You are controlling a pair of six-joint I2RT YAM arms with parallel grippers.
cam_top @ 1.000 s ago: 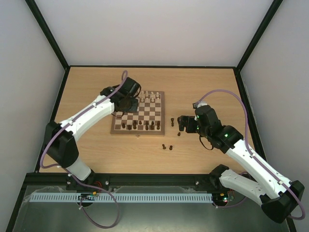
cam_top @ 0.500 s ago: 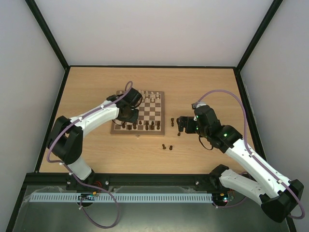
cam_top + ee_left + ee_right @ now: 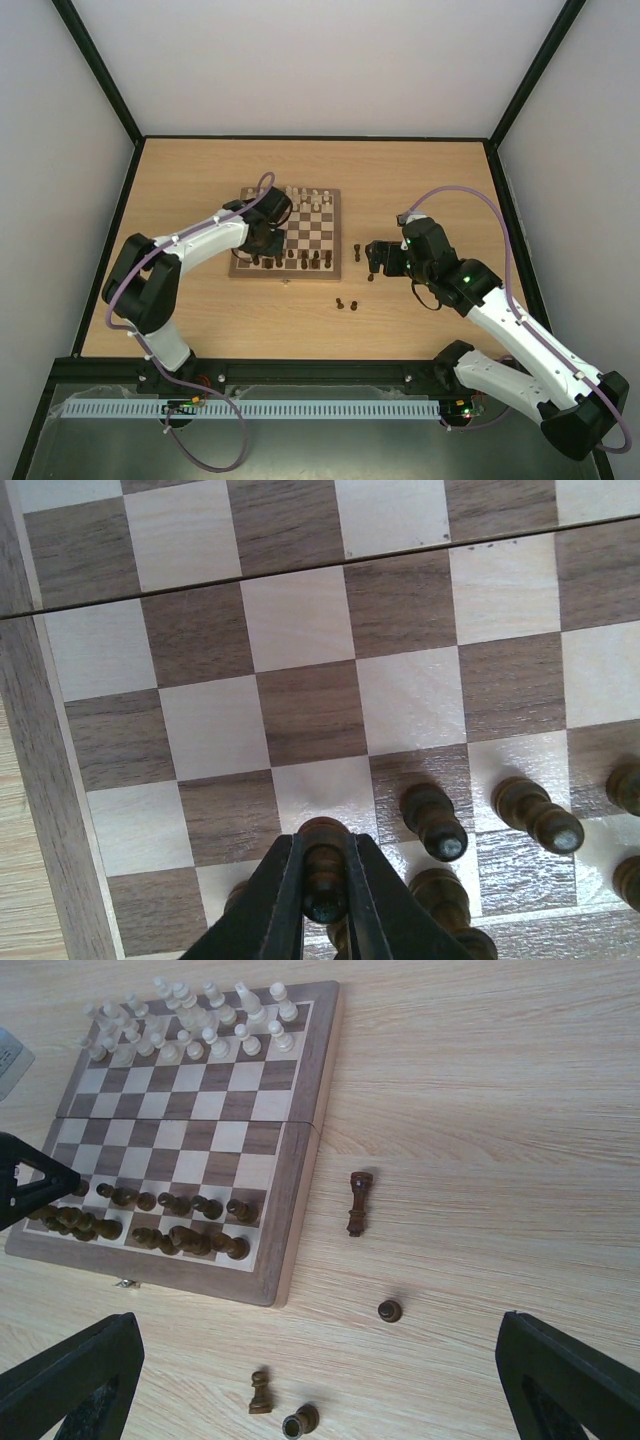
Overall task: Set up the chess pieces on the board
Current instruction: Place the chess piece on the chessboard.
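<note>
The light wooden table [image 3: 430, 190] carries the square checkered wooden chessboard [image 3: 300, 1190]. Most dark brown wooden chessmen [image 3: 180, 1222] fill its near rows, and four sit off it. Your left arm reaches over the board's near-left corner, and the left fingers [image 3: 285, 885] pinch a dark pawn [image 3: 324, 875]. Set it upright, then release. The right fingers [image 3: 70, 1380] gape wide and empty above the strays.

the board [image 3: 305, 232] is set left of the table [image 3: 430, 180] centre. chess pieces [image 3: 292, 260] are ranked along its near edge, opposing chessmen [image 3: 310, 198] along its far edge; four loose pieces [image 3: 346, 304] are scattered off its right edge.
</note>
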